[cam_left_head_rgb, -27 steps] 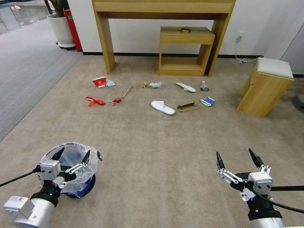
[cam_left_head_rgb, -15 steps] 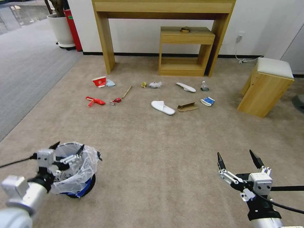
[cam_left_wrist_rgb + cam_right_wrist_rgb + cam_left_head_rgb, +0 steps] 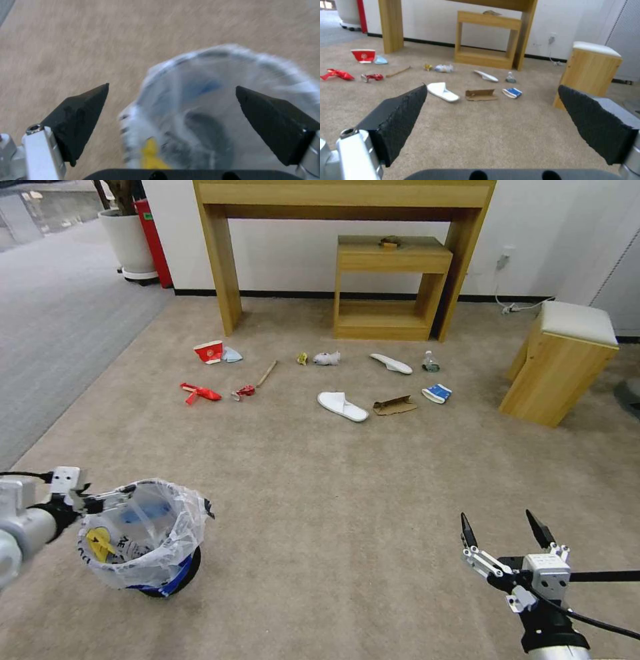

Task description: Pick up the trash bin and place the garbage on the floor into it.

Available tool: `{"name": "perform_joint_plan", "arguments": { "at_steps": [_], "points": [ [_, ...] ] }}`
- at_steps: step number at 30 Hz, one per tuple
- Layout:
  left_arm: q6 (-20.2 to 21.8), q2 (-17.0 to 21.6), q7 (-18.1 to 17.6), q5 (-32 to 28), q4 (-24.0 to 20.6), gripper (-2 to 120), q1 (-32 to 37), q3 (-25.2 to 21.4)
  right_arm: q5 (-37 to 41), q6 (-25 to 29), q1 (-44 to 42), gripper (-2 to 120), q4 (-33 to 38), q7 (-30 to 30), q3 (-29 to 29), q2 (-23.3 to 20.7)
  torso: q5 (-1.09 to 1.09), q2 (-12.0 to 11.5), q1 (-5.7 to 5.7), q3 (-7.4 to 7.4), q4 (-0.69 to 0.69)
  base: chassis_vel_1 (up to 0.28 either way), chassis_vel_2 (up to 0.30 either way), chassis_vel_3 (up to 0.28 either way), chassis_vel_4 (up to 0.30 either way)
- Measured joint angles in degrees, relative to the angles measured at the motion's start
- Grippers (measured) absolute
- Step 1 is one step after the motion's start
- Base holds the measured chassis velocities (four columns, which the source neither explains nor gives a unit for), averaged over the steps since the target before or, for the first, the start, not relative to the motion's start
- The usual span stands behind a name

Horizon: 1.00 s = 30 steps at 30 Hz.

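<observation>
The trash bin (image 3: pixel 143 537), lined with a crinkled clear bag, stands on the beige floor (image 3: pixel 320 480) at the near left. My left gripper (image 3: pixel 110 493) is at the bin's left rim, pointing across it. In the left wrist view the left gripper (image 3: pixel 171 86) is open, with the bin (image 3: pixel 213 75) just ahead of the fingertips. My right gripper (image 3: pixel 500 530) hangs open and holds nothing at the near right. The garbage lies farther off in a loose row: red cup (image 3: pixel 209 352), red wrapper (image 3: pixel 199 393), crushed can (image 3: pixel 245 392), white slipper (image 3: pixel 342 406), cardboard (image 3: pixel 395 406), blue-white packet (image 3: pixel 437 393), bottle (image 3: pixel 431 361).
A tall wooden console (image 3: pixel 347 200) and a small wooden shelf (image 3: pixel 393 287) stand against the back wall. A wooden stool (image 3: pixel 563 360) with a white seat is at the right. A white planter (image 3: pixel 127 240) and grey carpet (image 3: pixel 53 333) lie to the far left.
My left arm has swung from above the bin out to its left side, so the bin's opening now shows. The right gripper has dropped slightly.
</observation>
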Motion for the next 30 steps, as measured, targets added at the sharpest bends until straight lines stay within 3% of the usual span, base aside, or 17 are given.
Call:
{"name": "perform_joint_plan", "arguments": {
  "at_steps": [7, 16, 24, 30],
  "points": [
    [0.17, 2.04, 4.71, 1.95, 6.56, 100, -1.97, 2.94, -0.05, -0.39, 0.65, 100, -1.01, 0.29, -0.27, 0.58, 0.00, 0.00, 0.00, 0.00, 0.00, 0.000, 0.000, 0.000, 0.000],
    [-0.11, -0.61, 11.40, 7.77, 13.36, 100, -9.76, 9.42, 0.45, -1.17, -0.18, 100, -1.41, 1.55, -0.19, 0.64, 0.01, 0.00, -0.01, 0.00, 0.00, 0.000, 0.000, 0.000, 0.000],
    [-0.29, -2.58, 14.64, 10.65, 18.91, 100, -17.31, 16.45, 1.78, -1.99, -0.60, 100, -0.90, 3.00, -0.05, 1.29, 0.02, 0.00, -0.01, -0.01, -0.01, 0.000, 0.000, 0.000, 0.000],
    [-0.33, -2.96, 17.55, 13.70, 21.63, 100, -19.41, 18.45, 2.41, -2.17, -0.54, 100, -0.87, 3.34, 0.11, 1.49, 0.01, 0.00, -0.01, 0.00, -0.01, 0.000, 0.000, 0.000, 0.000]
  ]
}}
